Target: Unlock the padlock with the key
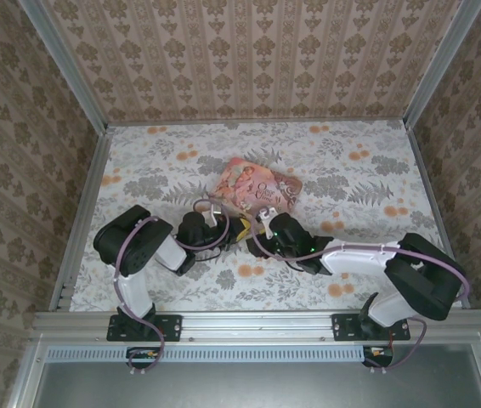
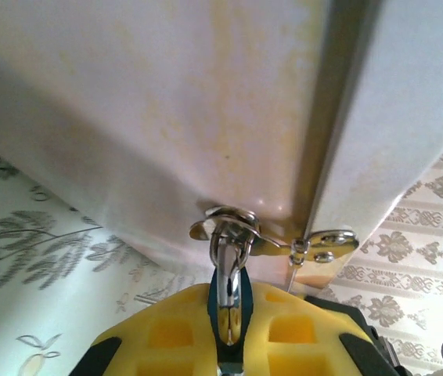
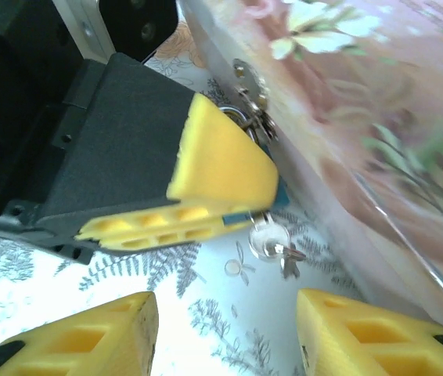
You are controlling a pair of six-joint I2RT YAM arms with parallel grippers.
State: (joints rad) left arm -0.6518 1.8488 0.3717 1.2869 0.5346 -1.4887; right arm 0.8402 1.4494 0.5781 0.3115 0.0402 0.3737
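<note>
Where the tin's [image 1: 253, 189] silver hasp [image 2: 327, 241] juts from its pale wall, the padlock [image 2: 229, 309] hangs by its shackle, at the tin's near edge in the middle of the flowered table [image 1: 325, 161]. It is tiny against the tin: a narrow body with a chrome-bright face, bluish-teal along its edges, and a polished shackle looped through the hasp's staple.

The left gripper [image 2: 229, 301] pinches the padlock, its yellow pads [image 2: 167, 329] pressed against the two sides of the body so that only the slim front and the shackle show between them. From the right wrist view, a sliver of teal peeks past the left gripper's upper pad.

A small silver key [image 3: 272, 243] on a ring sits just below those fingertips, close to the tin's wall; whether it is seated in the lock cannot be told.

The right gripper [image 3: 225, 301] hovers near the key with its yellow fingers [image 3: 88, 337] spread wide and nothing between them, well clear of the padlock and not touching the key. In the top view both grippers meet nose to nose at the tin's near side.
</note>
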